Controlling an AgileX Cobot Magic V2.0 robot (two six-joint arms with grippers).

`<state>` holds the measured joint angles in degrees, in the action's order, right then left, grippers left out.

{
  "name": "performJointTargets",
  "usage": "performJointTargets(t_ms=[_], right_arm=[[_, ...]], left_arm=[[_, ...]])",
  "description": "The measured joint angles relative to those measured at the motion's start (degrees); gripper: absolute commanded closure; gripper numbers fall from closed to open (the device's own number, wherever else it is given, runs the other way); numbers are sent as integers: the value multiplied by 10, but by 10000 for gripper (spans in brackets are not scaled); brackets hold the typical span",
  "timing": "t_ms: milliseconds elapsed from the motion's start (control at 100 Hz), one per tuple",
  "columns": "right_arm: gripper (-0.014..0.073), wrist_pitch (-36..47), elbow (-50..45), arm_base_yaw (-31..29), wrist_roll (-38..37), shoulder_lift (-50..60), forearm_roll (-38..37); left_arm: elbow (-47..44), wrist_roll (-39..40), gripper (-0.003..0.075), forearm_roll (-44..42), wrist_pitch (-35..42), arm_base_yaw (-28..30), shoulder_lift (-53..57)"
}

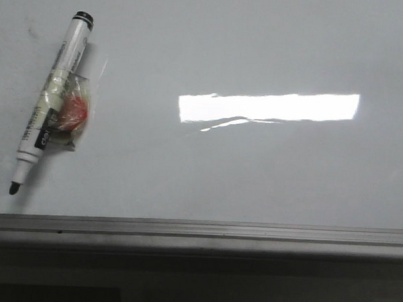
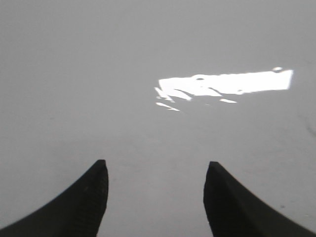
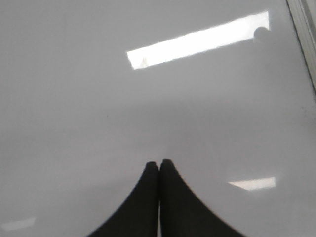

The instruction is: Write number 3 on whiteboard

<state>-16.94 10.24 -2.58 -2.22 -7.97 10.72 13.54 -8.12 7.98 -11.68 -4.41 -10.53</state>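
Observation:
The whiteboard fills the front view, glossy white-grey, with a grey metal rail along its near edge. No number 3 shows on it in any view. A white marker with a black tip lies uncapped on the board at the far left, tip toward the rail, with tape and a red-orange piece wrapped round its middle. Neither gripper shows in the front view. My left gripper is open and empty over bare board. My right gripper is shut on nothing over bare board.
A bright rectangular light glare lies on the middle of the board; it also shows in the left wrist view and the right wrist view. The board's edge rail shows at one corner of the right wrist view.

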Motion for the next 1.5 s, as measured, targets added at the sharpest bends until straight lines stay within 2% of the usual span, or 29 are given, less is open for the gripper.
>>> performJointTargets(t_ms=[390, 580, 670, 920, 1280, 1320, 1370, 1420, 1470, 1500], right_arm=[[645, 0, 0, 0, 0, 0, 0], [645, 0, 0, 0, 0, 0, 0], [645, 0, 0, 0, 0, 0, 0], [645, 0, 0, 0, 0, 0, 0], [645, 0, 0, 0, 0, 0, 0], [645, 0, 0, 0, 0, 0, 0], [645, 0, 0, 0, 0, 0, 0], [645, 0, 0, 0, 0, 0, 0], [645, 0, 0, 0, 0, 0, 0], [645, 0, 0, 0, 0, 0, 0]], left_arm=[[0, -16, 321, 5, 10, -310, -24], [0, -16, 321, 5, 53, -406, -135], [0, -16, 321, 18, 96, -423, -196], [0, -16, 321, 120, 184, -429, -322], [3, -5, 323, 136, 254, -432, -422], [5, -4, 344, 136, 260, -432, -427], [6, -4, 414, 134, 265, -433, -433], [7, -4, 530, 134, 268, -433, -438], [6, -3, 684, 134, 266, -433, -442], [6, -3, 740, 134, 261, -433, -443]])
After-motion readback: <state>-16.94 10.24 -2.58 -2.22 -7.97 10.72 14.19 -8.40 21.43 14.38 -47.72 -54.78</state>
